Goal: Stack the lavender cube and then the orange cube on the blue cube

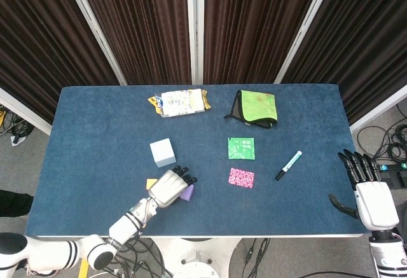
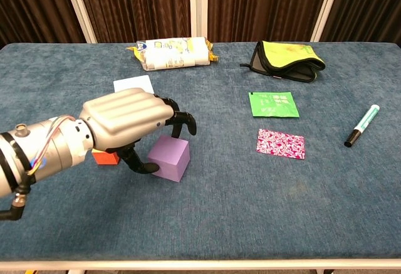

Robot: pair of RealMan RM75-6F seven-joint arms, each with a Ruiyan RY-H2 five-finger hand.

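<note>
The lavender cube (image 1: pixel 187 193) (image 2: pixel 170 157) rests on the blue cloth near the table's front left. My left hand (image 1: pixel 170 186) (image 2: pixel 122 123) covers it from the left and grips it, thumb against its near face and fingers curled over its far top edge. The orange cube (image 1: pixel 151 183) (image 2: pixel 104 157) sits just left of it, mostly hidden under the hand. The pale blue cube (image 1: pixel 163 152) (image 2: pixel 133 84) stands a little farther back. My right hand (image 1: pixel 367 186) hangs open beyond the table's right edge, holding nothing.
A snack bag (image 1: pixel 181 102) and a green pouch (image 1: pixel 255 107) lie at the back. A green card (image 1: pixel 241 148), a pink patterned card (image 1: pixel 241 177) and a marker (image 1: pixel 289 165) lie to the right of the cubes.
</note>
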